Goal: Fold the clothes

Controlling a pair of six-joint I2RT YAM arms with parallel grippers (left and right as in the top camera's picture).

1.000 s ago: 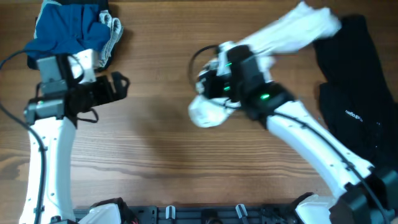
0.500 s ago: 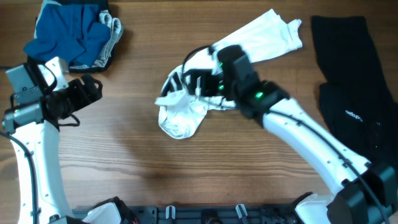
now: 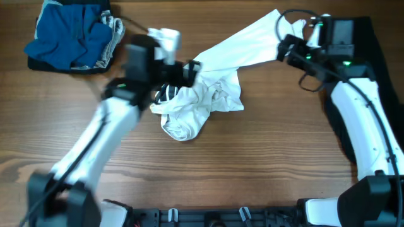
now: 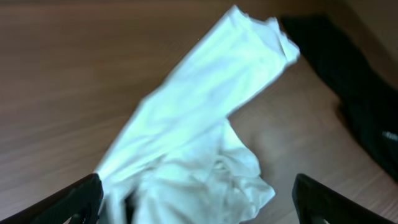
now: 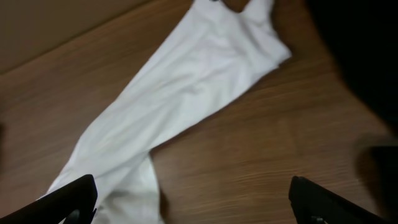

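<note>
On grainy wood (image 3: 252, 164), the rumpled white T-shirt (image 3: 214, 94) sprawls, left pincer (image 4: 196, 190) and right pincer (image 5: 193, 186) agape.

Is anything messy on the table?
Yes. The soft white T-shirt lies crumpled in a twisted heap mid-table, one end stretched toward the far right. The blue cloth garment is bunched at the far left corner.

- The left arm (image 3: 113, 120) is smeared by motion blur overhead.
- The black garment (image 3: 392, 63) is cut off at the right edge.
- The print of the white T-shirt (image 3: 208, 94) is mostly buried in folds.
</note>
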